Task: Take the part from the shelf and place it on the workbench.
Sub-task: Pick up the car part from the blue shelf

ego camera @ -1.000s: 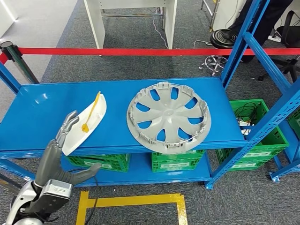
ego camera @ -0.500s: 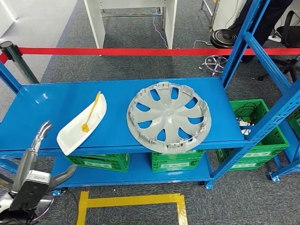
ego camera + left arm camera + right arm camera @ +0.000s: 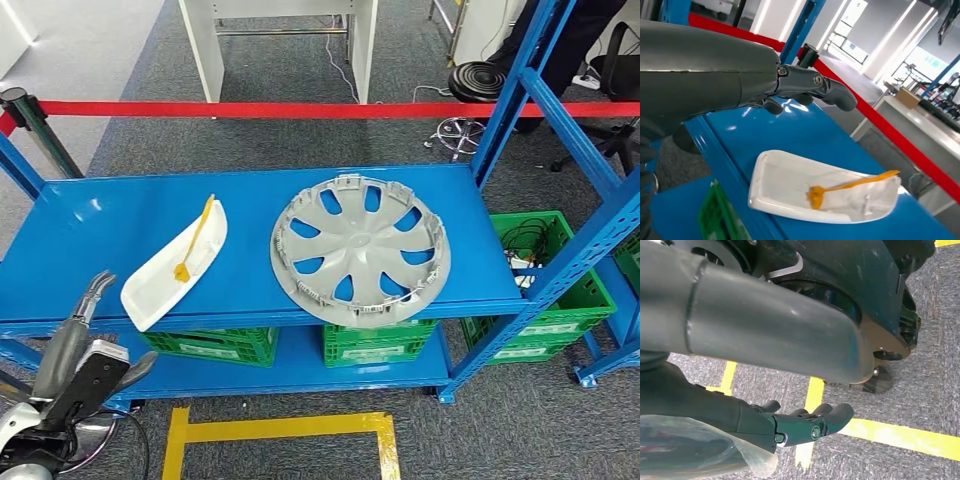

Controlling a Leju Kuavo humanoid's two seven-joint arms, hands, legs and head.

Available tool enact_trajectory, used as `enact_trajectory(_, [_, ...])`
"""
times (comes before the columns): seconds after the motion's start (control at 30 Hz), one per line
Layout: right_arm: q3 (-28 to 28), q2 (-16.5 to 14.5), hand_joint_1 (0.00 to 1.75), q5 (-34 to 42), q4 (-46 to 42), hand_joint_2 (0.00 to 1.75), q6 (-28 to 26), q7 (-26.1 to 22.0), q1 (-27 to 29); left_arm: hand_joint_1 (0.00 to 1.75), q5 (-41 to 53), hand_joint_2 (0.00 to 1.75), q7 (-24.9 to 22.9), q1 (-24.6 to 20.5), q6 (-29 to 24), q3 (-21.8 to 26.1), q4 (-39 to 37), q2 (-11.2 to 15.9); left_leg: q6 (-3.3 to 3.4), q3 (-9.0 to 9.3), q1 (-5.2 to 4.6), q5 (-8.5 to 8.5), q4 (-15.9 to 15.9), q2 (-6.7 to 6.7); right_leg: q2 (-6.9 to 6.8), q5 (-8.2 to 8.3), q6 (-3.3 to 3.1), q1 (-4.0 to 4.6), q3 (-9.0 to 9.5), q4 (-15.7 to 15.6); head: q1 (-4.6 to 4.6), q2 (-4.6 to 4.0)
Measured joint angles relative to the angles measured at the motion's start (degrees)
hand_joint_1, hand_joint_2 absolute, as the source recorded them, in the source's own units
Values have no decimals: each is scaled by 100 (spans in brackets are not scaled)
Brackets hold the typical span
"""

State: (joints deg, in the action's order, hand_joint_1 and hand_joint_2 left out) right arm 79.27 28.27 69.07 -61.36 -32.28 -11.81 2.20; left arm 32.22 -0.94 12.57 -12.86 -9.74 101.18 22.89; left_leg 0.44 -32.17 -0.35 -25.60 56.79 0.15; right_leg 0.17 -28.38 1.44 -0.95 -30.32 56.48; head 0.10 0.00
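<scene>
White plastic, thin and glossy, the curved trim part [image 3: 175, 268] lies on the blue shelf [image 3: 249, 290] near its front edge, left of the grey wheel cover [image 3: 361, 249]. A yellow tie [image 3: 195, 240] runs along its hollow. It looks light and stiff but slippery, so I'd take it across the near end that overhangs the shelf lip. Left hand [image 3: 84, 330] hovers just beside it, fingers apart, holding nothing. Right hand [image 3: 806, 426] hangs over the floor, loosely curled and empty.

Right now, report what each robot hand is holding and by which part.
Nothing is held. The left robot hand hovers open beside the white part on the shelf, not touching it. The right robot hand hangs empty over the floor.
</scene>
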Motion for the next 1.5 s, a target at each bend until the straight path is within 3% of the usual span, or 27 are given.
enact_trajectory(0.5, [404,97,0,75,-105,0,-70,48,-209,0,614,175,-522,-893,822,13,-768,299,1,-14,0,8,0,0,1,8,1,0,-6,0,-1,0])
enact_trajectory(0.83, [545,128,0,127,-146,0,-72,47,-244,0,606,175,-635,-1276,1051,2,-1129,421,1,-15,0,8,0,0,1,9,1,0,-8,0,0,0])
enact_trajectory(1.1, [652,132,0,127,-146,0,-23,43,-323,0,323,175,-443,-1459,1031,-110,-1377,339,2,-15,0,9,1,1,2,10,1,0,-10,0,0,0])
enact_trajectory(1.5, [821,150,0,14,-146,0,6,75,-428,0,171,175,-169,-1767,582,-469,-1504,-42,6,-16,-1,12,2,0,3,14,5,-1,-10,0,1,0])
